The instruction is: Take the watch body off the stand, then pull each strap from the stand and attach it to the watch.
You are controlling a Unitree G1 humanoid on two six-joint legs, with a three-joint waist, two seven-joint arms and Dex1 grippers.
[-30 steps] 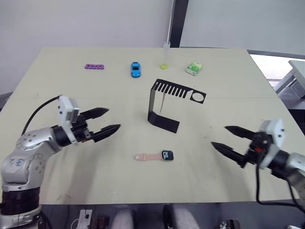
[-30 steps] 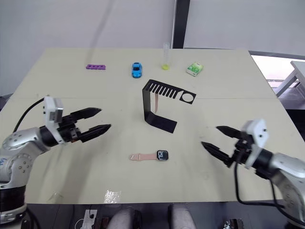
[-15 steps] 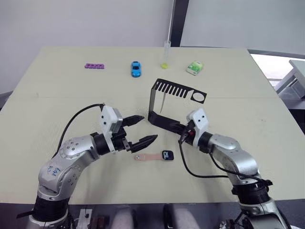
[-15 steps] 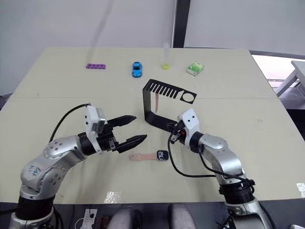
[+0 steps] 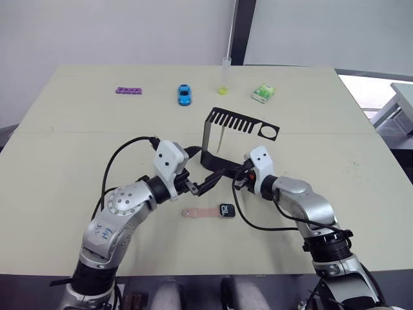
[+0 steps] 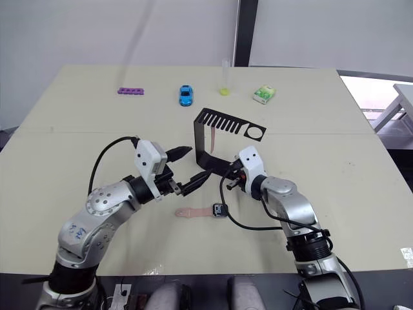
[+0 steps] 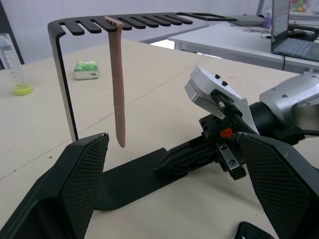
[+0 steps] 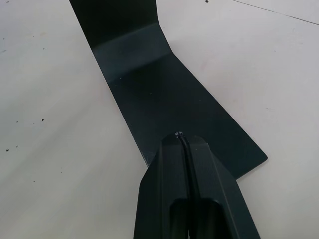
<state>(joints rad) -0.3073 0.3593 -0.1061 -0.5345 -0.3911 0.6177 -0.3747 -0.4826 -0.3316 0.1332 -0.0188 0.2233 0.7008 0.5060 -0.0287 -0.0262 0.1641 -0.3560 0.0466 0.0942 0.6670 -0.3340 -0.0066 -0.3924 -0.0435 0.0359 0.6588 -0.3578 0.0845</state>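
Your stand (image 5: 222, 152) sits just above frame centre on the counter (image 5: 335, 116), base flat, slotted arm reaching right toward its round hole.

One strap (image 7: 117, 84) hangs straight down from a slot near the upright end of the comb; its lower end is clear of the base.

The watch body (image 5: 226, 210) lies on the counter below the stand, centre of frame, screen up, apart from the stand. The second strap (image 5: 200, 212) lies flat, joined to the watch body's left edge and pointing left.

Your left gripper (image 5: 205, 171) is at centre-left, jaws spread wide, tips pointed at the stand's base. In the left wrist view the two fingers (image 7: 79, 184) frame the hanging strap and base without touching either.

Your right gripper (image 8: 182, 139) comes in from the right side of the base. Its jaws are pressed together, nothing between them, with the tip resting over the free end of the base plate.

Background, top of frame, well apart from the work: purple strip (image 5: 128, 90), blue toy car (image 5: 184, 93), clear tube (image 5: 224, 74), green-white box (image 5: 262, 93).
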